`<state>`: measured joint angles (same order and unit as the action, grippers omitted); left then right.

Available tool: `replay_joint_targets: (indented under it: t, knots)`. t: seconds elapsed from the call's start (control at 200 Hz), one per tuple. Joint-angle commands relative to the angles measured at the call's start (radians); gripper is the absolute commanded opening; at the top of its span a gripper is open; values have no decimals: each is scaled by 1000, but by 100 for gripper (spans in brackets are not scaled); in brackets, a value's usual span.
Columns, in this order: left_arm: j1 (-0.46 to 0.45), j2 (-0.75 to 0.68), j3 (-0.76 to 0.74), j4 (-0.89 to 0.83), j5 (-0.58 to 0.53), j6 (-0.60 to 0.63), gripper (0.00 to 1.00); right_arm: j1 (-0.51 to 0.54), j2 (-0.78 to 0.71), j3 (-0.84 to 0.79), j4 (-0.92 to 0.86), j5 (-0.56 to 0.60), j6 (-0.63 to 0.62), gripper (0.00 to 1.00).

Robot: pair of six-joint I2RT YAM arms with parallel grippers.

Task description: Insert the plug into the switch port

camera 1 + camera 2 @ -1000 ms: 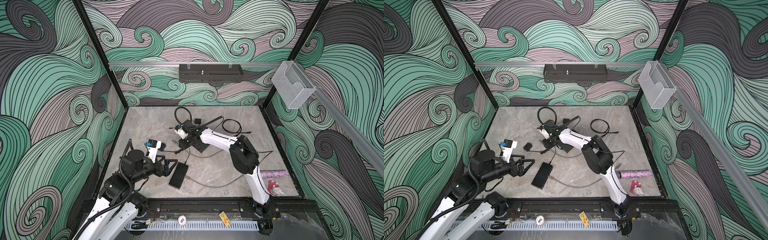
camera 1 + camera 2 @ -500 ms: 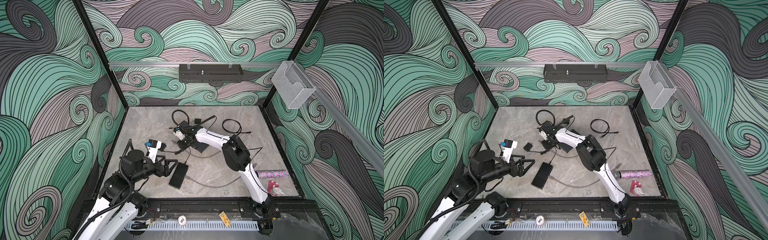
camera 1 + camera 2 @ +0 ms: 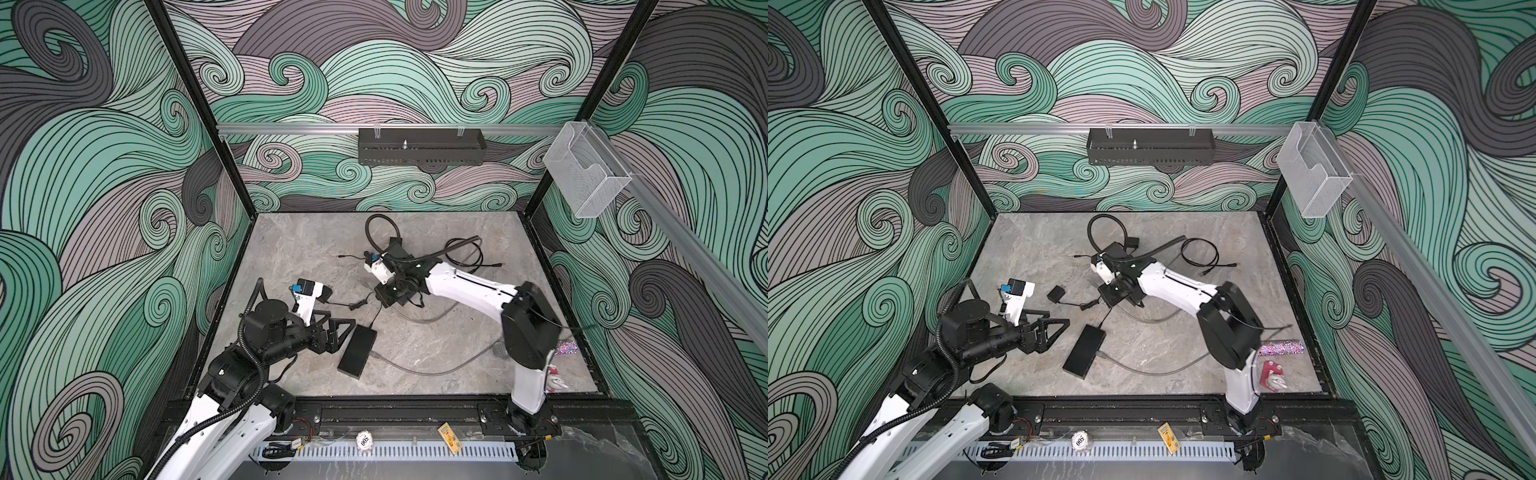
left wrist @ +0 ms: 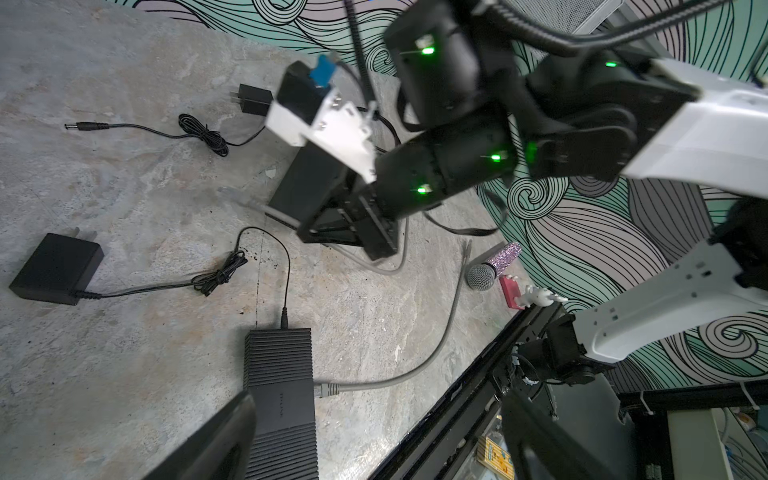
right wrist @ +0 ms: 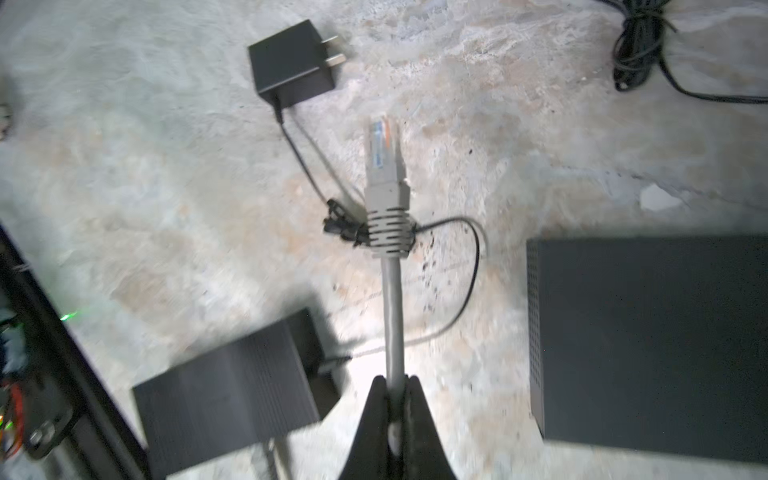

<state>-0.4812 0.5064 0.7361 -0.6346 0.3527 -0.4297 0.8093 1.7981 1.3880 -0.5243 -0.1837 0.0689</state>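
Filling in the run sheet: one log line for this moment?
right gripper: shut on grey cable | plug: free, not inserted | left gripper: open, empty

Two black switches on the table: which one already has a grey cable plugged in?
The front switch beside the left gripper: a grey cable enters its side. The other switch, farther back by the right gripper, shows none plugged in.

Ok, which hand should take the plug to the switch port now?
Right. The right hand is shut on the gray cable behind the plug, which sticks out free ahead of it. The left hand is open and empty beside the black switch.
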Motion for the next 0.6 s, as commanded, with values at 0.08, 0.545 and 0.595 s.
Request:
replay_joint_targets:
  t: [0.08,0.545,0.595]
  knots:
    - [-7,-12,-35,59,51,-108,92,12,-369,-339,72,20,17,3]
    - [-7,112,-258,364,179,-371,87,160,-944,-806,252,47,19,1]
    - [-7,128,-251,369,183,-349,86,165,-961,-817,256,22,7,1]
